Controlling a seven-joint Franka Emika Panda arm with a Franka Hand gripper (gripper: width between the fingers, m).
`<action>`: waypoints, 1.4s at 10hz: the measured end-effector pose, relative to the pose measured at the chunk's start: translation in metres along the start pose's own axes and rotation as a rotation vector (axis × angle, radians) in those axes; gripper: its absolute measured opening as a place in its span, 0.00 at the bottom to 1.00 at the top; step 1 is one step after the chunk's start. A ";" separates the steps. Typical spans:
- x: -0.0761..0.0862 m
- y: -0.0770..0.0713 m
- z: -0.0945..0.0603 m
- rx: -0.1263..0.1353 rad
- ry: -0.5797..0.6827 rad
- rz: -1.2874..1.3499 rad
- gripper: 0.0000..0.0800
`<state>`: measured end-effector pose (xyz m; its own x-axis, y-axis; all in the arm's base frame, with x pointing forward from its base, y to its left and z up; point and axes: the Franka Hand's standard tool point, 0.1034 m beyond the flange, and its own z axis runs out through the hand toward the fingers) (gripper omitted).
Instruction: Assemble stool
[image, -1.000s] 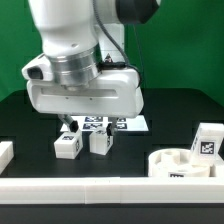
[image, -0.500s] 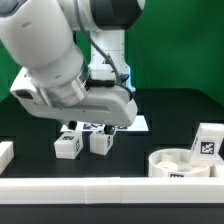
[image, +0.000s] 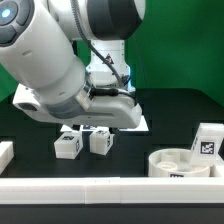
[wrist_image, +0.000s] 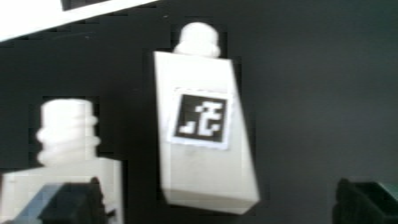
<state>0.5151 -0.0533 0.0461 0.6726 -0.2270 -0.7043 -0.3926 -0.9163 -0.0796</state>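
Two white blocky legs lie side by side on the black table, one (image: 68, 146) on the exterior view's left and one (image: 100, 142) just beside it. My gripper (image: 84, 128) hangs just above them, its fingers mostly hidden by the hand. In the wrist view a tagged leg (wrist_image: 205, 130) lies between my open, empty gripper (wrist_image: 217, 203) fingertips (wrist_image: 64, 202), and the second leg (wrist_image: 68, 140) lies beside it. The round seat (image: 185, 163) sits at the front on the exterior view's right, with a third leg (image: 208, 139) behind it.
The marker board (image: 130, 124) lies behind the two legs, mostly hidden by the arm; its edge shows in the wrist view (wrist_image: 71, 14). A long white border bar (image: 90, 188) runs along the front. A short white bar (image: 5, 153) sits at the exterior view's left.
The arm has swung and tilted toward the exterior view's left, with the hand still over the two legs. The legs and seat have not moved.
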 end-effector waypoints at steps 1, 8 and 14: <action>0.000 0.001 0.000 0.000 -0.001 0.004 0.81; 0.001 -0.008 0.012 -0.021 -0.145 -0.007 0.81; 0.007 -0.008 0.027 -0.030 -0.133 -0.004 0.81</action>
<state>0.5063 -0.0393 0.0228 0.5844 -0.1798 -0.7913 -0.3696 -0.9271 -0.0624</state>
